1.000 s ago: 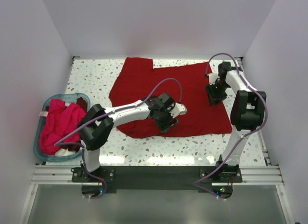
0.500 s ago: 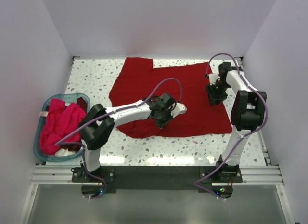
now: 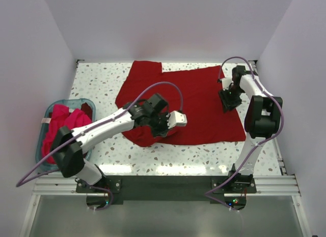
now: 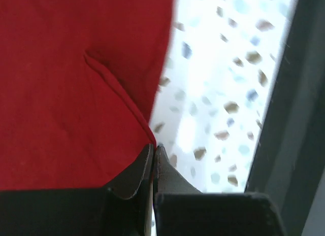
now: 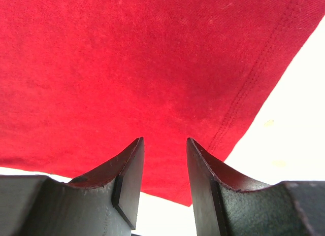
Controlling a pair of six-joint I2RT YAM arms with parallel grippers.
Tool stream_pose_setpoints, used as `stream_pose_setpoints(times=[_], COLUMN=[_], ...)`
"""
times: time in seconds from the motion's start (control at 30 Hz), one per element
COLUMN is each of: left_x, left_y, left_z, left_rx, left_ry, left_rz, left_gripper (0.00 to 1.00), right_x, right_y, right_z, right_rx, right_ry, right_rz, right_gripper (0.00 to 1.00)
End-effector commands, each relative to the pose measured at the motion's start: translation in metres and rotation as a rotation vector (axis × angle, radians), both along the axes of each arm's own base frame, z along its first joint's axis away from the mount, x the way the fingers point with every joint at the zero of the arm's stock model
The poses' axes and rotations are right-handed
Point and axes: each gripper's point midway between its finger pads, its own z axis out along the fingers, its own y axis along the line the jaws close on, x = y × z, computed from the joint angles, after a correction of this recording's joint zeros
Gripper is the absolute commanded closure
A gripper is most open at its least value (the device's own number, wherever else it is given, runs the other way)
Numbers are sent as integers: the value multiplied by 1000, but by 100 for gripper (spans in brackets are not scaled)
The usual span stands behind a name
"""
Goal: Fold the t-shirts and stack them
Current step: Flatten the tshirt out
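Note:
A deep crimson t-shirt (image 3: 188,102) lies spread flat on the speckled table (image 3: 97,84). My left gripper (image 3: 159,134) is raised over the shirt's near edge, left of centre. In the left wrist view the left gripper (image 4: 154,146) is shut, with the crimson t-shirt's (image 4: 66,94) hem running into the tips and a raised crease leading to them. My right gripper (image 3: 227,100) hovers over the shirt's right side. The right gripper (image 5: 162,142) stands open above the cloth (image 5: 152,58), close to a stitched hem, with nothing between its fingers. Brighter pinkish-red t-shirts (image 3: 61,130) are bunched in the basket.
The teal plastic basket (image 3: 69,102) stands at the table's left edge. White walls close in the table on three sides. A metal rail (image 3: 163,183) carrying both arm bases runs along the near edge. Bare terrazzo shows left of the shirt and in front of it.
The left gripper has closed at the shirt's near edge and shifted left, its arm swinging out to the left. The right arm has not moved.

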Motion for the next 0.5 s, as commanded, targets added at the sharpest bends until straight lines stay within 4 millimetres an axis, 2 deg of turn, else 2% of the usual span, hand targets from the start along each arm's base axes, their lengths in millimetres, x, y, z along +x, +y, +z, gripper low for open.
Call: stream_pose_setpoints(times=[0.0,0.1,0.2,0.33,0.4,0.47], left_x=[-70,-107,-133,-152,-158,-161], left_y=[44,84,114,130,129,117], left_z=[4,-5,-11,-17,-17,-10], left_rx=[34,90,122,117,83,24], left_ry=[131,192,229,254,246,252], left_rz=[-351,-518,-639,-733,-759,-741], left_gripper=[100,100,97,91,74,57], right_x=[-3,-4,-8,-13,-15,-17], right_y=[-8,-9,-9,-10,-11,-11], right_z=[7,9,9,7,7,5], right_rx=[-29,-34,-36,-43,-46,-48], right_ry=[-11,-8,-1,12,12,17], right_rz=[19,28,40,53,56,60], right_gripper=[57,57,57,57,57,57])
